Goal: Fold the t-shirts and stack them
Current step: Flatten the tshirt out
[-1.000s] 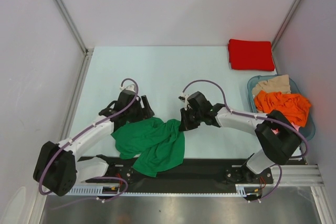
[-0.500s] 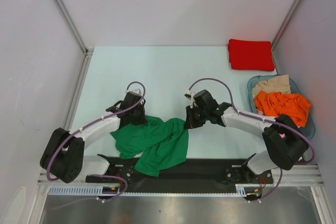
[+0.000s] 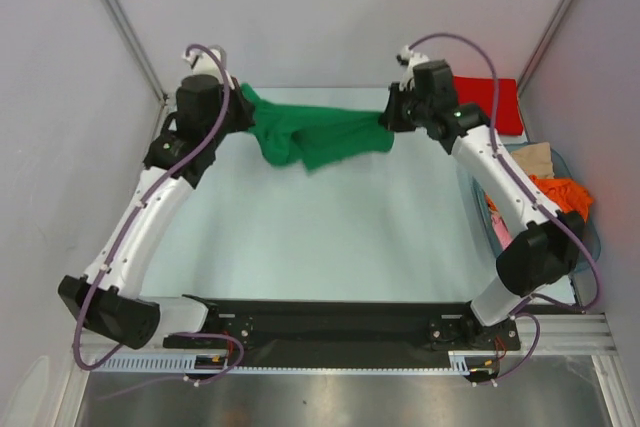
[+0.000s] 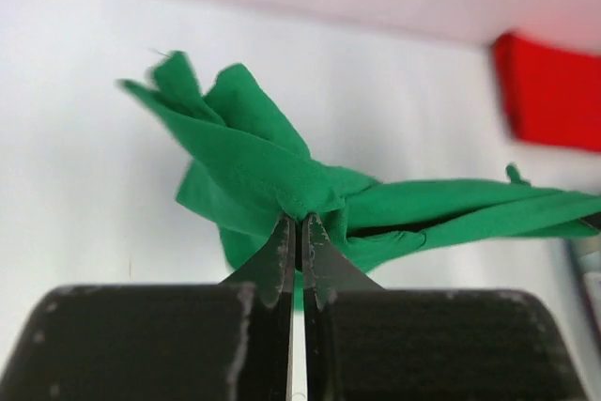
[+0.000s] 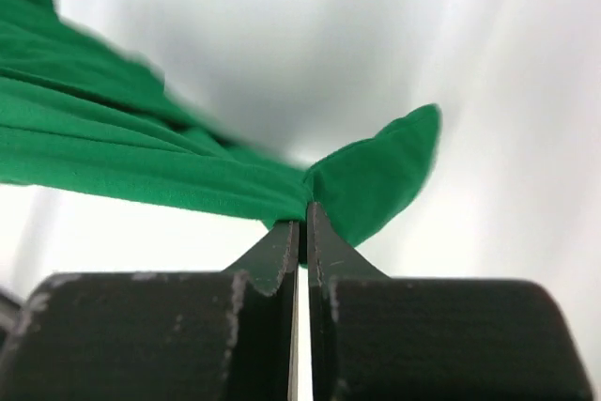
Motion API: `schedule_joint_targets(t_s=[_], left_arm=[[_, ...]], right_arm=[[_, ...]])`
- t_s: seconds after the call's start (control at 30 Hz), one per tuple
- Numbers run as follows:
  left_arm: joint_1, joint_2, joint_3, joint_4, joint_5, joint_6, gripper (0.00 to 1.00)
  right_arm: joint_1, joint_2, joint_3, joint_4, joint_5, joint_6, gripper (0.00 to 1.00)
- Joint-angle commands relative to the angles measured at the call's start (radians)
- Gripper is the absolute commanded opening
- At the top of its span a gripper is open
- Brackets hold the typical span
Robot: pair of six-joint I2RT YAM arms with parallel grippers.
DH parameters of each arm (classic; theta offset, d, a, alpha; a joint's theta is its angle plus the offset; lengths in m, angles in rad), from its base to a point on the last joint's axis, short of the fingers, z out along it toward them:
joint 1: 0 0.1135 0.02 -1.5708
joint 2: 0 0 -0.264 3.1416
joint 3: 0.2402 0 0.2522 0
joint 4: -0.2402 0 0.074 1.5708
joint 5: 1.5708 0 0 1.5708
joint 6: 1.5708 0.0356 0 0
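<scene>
The green t-shirt (image 3: 318,135) hangs stretched in the air between both grippers, well above the far part of the table. My left gripper (image 3: 240,113) is shut on its left end (image 4: 302,196), with bunched cloth fanning out beyond the fingertips. My right gripper (image 3: 388,117) is shut on the right end (image 5: 310,196), a small flap sticking out past the jaws. A red t-shirt (image 3: 500,99) lies folded at the far right corner, partly behind the right arm, and shows as a red patch (image 4: 554,91) in the left wrist view.
A blue basket (image 3: 592,237) at the right edge holds orange (image 3: 565,192), beige (image 3: 530,157) and pink garments, partly hidden by the right arm. Metal posts and grey walls close in the table's left, right and back sides.
The left gripper shut on the green shirt on the table. Both arms then rose and swung to the far side, lifting the shirt off the table and pulling it out between them.
</scene>
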Motion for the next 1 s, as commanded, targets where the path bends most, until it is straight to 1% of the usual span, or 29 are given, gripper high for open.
schedule_joint_targets(t_s=[0.0, 0.03, 0.1, 0.13, 0.17, 0.2, 0.23, 0.27, 0.3, 0.33, 0.37, 0.4, 0.43, 0.5, 0.57, 0.6, 0.63, 0.67, 0.7, 0.73, 0.77, 0.8, 0.83, 0.87, 0.97], left_arm=[[0.011, -0.038, 0.167, -0.04, -0.048, 0.107, 0.0], [0.011, -0.052, 0.188, -0.048, -0.055, 0.114, 0.0], [0.011, -0.083, 0.173, -0.062, -0.061, 0.116, 0.0], [0.011, -0.133, 0.126, -0.065, -0.071, 0.11, 0.03], [0.011, -0.158, 0.091, -0.066, -0.072, 0.102, 0.07], [0.013, -0.219, 0.005, -0.069, -0.073, 0.085, 0.29], [0.013, -0.248, -0.04, -0.079, -0.07, 0.072, 0.37], [0.013, -0.284, -0.087, -0.091, -0.07, 0.055, 0.46], [0.013, -0.314, -0.136, -0.109, -0.07, 0.042, 0.69], [0.016, -0.341, -0.22, -0.123, -0.081, 0.018, 0.82], [0.018, -0.398, -0.253, -0.14, -0.087, 0.007, 0.9], [0.024, -0.419, -0.282, -0.17, -0.073, 0.002, 0.93], [0.027, -0.443, -0.333, -0.178, -0.062, 0.005, 0.94], [0.028, -0.486, -0.373, -0.188, -0.039, 0.008, 0.93], [0.036, -0.485, -0.416, -0.177, -0.032, 0.002, 0.92], [0.041, -0.474, -0.424, -0.169, 0.005, 0.002, 0.92], [0.051, -0.461, -0.433, -0.16, 0.032, -0.004, 0.91], [0.056, -0.439, -0.439, -0.137, 0.053, -0.013, 0.91], [0.057, -0.399, -0.444, -0.125, 0.071, -0.022, 0.9], [0.059, -0.373, -0.453, -0.111, 0.091, -0.037, 0.89], [0.06, -0.352, -0.457, -0.085, 0.099, -0.047, 0.89], [0.061, -0.329, -0.457, -0.068, 0.111, -0.054, 0.88], [0.062, -0.272, -0.453, -0.051, 0.128, -0.053, 0.87], [0.062, -0.246, -0.448, -0.04, 0.123, -0.05, 0.85], [0.073, -0.123, -0.419, -0.055, 0.117, -0.045, 0.77]], right_arm=[[-0.009, -0.05, 0.194, -0.151, 0.099, -0.099, 0.0], [-0.004, -0.064, 0.222, -0.176, 0.096, -0.105, 0.0], [0.02, -0.126, 0.208, -0.196, 0.096, -0.105, 0.0], [0.034, -0.154, 0.185, -0.204, 0.093, -0.093, 0.0], [0.06, -0.192, 0.086, -0.202, 0.076, -0.081, 0.0], [0.08, -0.262, 0.025, -0.189, 0.061, -0.07, 0.0], [0.1, -0.31, -0.061, -0.182, 0.046, -0.055, 0.06], [0.123, -0.35, -0.226, -0.167, 0.023, -0.003, 0.15], [0.175, -0.428, -0.326, -0.152, 0.009, 0.023, 0.37], [0.197, -0.461, -0.406, -0.121, -0.009, 0.059, 0.48], [0.218, -0.488, -0.481, -0.103, -0.072, 0.111, 0.57], [0.229, -0.53, -0.607, -0.087, -0.094, 0.141, 0.64], [0.23, -0.545, -0.649, -0.069, -0.111, 0.161, 0.64], [0.23, -0.574, -0.729, -0.046, -0.117, 0.182, 0.66], [0.214, -0.575, -0.725, -0.049, -0.055, 0.163, 0.69], [0.195, -0.564, -0.711, -0.055, -0.036, 0.151, 0.69], [0.145, -0.526, -0.668, -0.061, -0.022, 0.133, 0.7], [0.105, -0.506, -0.645, -0.061, -0.01, 0.13, 0.74], [0.071, -0.478, -0.614, -0.058, -0.016, 0.131, 0.75], [0.007, -0.454, -0.573, -0.029, -0.034, 0.128, 0.75], [-0.015, -0.399, -0.548, -0.008, -0.063, 0.133, 0.75], [-0.033, -0.372, -0.525, 0.011, -0.065, 0.143, 0.75], [-0.053, -0.345, -0.504, 0.046, -0.065, 0.148, 0.76], [-0.078, -0.282, -0.464, 0.063, -0.073, 0.152, 0.77], [-0.107, -0.156, -0.384, 0.114, -0.102, 0.151, 0.77]])
